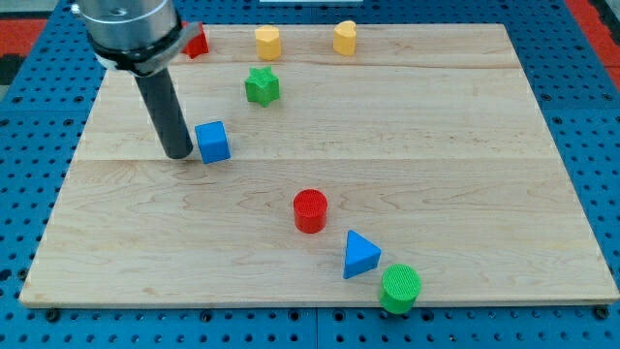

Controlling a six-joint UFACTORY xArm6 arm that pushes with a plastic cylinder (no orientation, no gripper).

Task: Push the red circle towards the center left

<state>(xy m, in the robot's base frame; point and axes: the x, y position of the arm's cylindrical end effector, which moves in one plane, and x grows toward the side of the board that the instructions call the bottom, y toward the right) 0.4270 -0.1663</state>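
Note:
The red circle (311,210) is a short red cylinder standing on the wooden board (465,145), a little below the board's middle. My tip (178,153) rests on the board at the view's left, just left of a blue cube (213,142) and close to touching it. The tip is well to the left of and above the red circle, with bare board between them.
A blue triangle (360,256) and a green circle (400,288) lie to the lower right of the red circle. A green star (262,86) sits upper centre. Two yellow blocks (268,42) (345,37) and a red block (197,42) line the top edge.

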